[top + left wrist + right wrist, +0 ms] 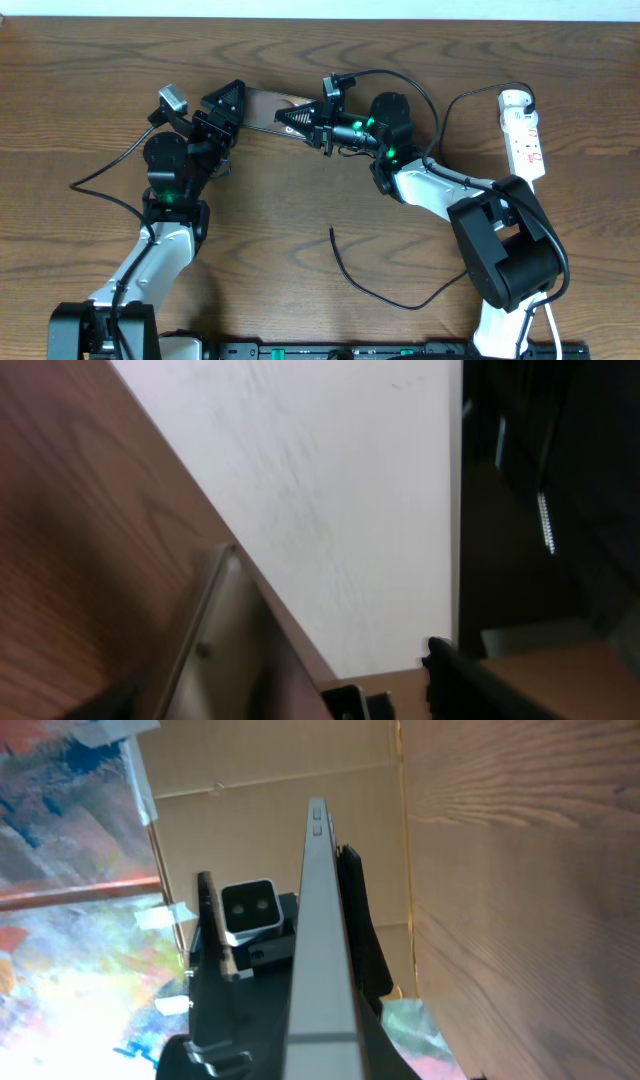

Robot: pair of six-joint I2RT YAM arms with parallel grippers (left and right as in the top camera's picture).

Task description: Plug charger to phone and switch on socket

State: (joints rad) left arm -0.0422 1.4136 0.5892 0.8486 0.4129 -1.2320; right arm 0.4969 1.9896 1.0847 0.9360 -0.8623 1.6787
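Note:
The phone (262, 107) is held off the table at the back, between the two arms. My right gripper (300, 120) is shut on its right end. In the right wrist view the phone (320, 950) shows edge-on as a grey slab between the black fingers (350, 920). My left gripper (230, 105) is open around the phone's left end. In the left wrist view the phone's edge (215, 645) lies close to one jaw, and a gap separates it from the other finger (460, 680). The charger (375, 290) lies loose on the table, with its free tip (332, 231) near the middle. The socket (523, 135) lies at the far right.
The socket's white cord (470, 95) runs from its near end towards the right arm's base (505, 250). A black robot cable (100, 185) trails left of the left arm. The table's far edge meets a white wall (340, 490).

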